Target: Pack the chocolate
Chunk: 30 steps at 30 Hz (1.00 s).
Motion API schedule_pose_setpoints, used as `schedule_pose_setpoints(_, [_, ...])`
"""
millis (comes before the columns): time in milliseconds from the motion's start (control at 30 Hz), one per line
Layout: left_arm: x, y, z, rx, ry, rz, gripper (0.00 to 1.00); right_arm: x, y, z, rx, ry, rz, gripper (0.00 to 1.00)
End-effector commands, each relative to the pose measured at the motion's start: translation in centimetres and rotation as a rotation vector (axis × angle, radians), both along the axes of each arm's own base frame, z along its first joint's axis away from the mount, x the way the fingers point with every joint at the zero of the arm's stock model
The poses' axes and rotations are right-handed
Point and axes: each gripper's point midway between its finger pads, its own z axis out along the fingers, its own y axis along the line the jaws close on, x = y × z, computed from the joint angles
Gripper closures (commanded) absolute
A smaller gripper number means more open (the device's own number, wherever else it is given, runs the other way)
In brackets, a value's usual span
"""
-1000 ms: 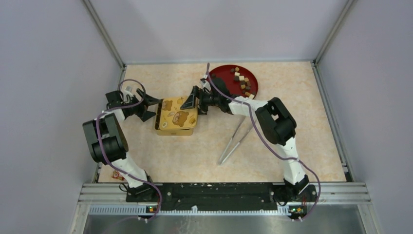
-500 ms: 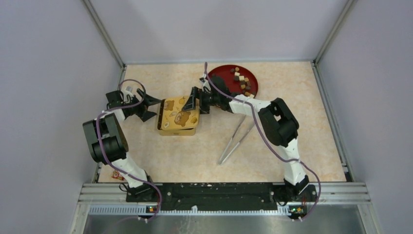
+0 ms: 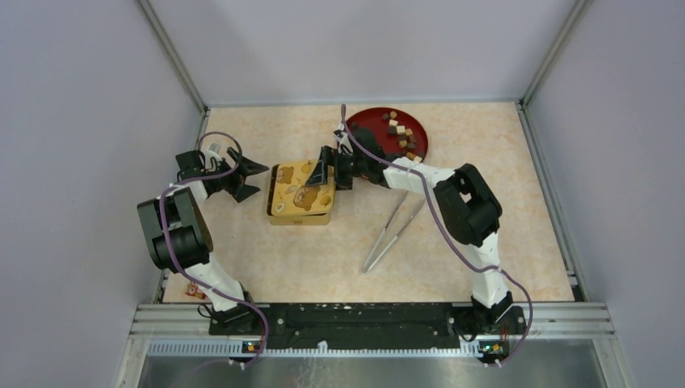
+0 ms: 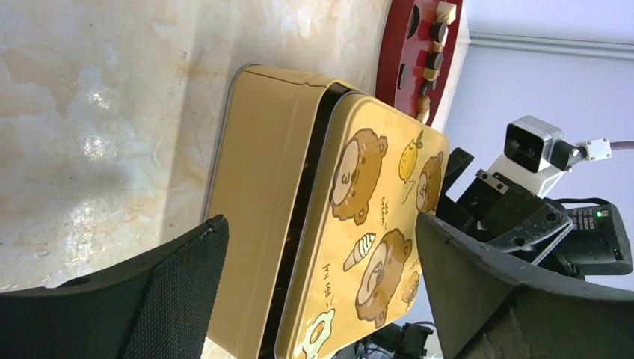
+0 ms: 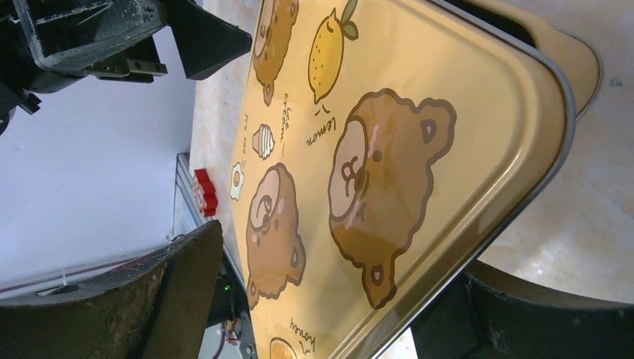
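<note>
At the far side of the desk [image 3: 323, 259], a bit to the right, sits a round red plate [image 3: 373, 121]. The chocolate [image 3: 400, 133] is on that plate. It is a bunch of tiny cubes, some dark brown, some tan and some white.

Near the middle of the desk is a yellow tin [image 4: 254, 172]. Its lid [image 3: 300, 190] has brown bears, a lemon and an egg drawn on it. The lid lies on top of the tin but is not pushed down. From the left wrist you can see a dark gap between the lid and the tin.

The right gripper [image 3: 321, 171] reaches in from the plate side. Its fingers are spread very wide, and the far right edge of the lid is between them, so it has hold of the lid.

The left gripper [image 3: 250, 179] is on the other side of the tin, close to it but not touching. Its fingers are spread wide too, and it holds nothing.

Thin metal tongs [image 3: 392, 230] lie flat on the desk to the right of the tin, under the right arm.
</note>
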Motion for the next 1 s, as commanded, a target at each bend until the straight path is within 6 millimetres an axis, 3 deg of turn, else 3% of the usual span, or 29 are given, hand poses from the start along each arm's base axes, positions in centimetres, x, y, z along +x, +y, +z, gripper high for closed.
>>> schedule_pose_setpoints(0, [-0.2,-0.4,0.8,0.007,-0.042,-0.030,0.03,-1.4,-2.5,-3.2,-0.148,0.042,-0.033,0.17])
schedule_pose_setpoints(667, [-0.5,-0.4,1.0,0.025,-0.045,-0.034,0.03,-1.6,-3.7,-1.0,-0.182,-0.032,-0.049,0.17])
schedule_pose_setpoints(967, [-0.5,-0.3,3.0,0.059,-0.080,-0.034,0.03,-1.7,-4.0,0.5,-0.182,-0.059,-0.057,0.17])
